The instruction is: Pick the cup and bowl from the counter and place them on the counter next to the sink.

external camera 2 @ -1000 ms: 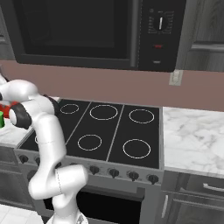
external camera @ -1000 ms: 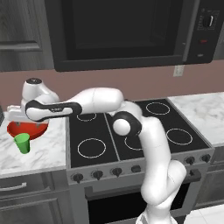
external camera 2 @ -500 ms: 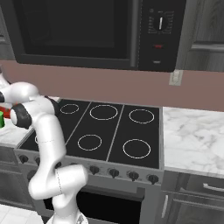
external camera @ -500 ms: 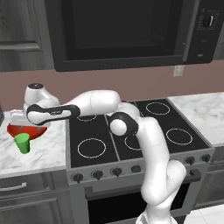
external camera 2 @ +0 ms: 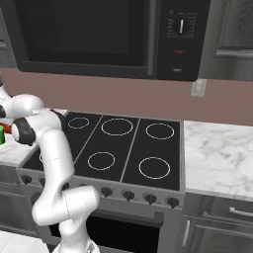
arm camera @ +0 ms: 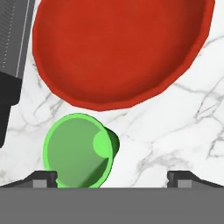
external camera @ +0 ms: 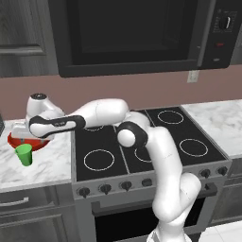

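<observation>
My jaws stand wide apart with nothing between them, hanging above the white marble surface left of the stovetop. In the hand view the two dark fingertips rise at the bottom edge, one at each side. Nearest to me is the green cup, upright with its mouth open toward the camera, sitting just inside my left-side fingertip rather than centred in the gap. Just beyond it lies the red bowl, wide and shallow, its rim near the cup; I cannot tell whether they touch. In the left base view the cup stands on the marble in front of the bowl, and my hand is above the marble beside the cup. Compared with a second ago, my hand has come lower and a little nearer the cup; the cup and bowl have not shifted. The jaws are as open as before.
</observation>
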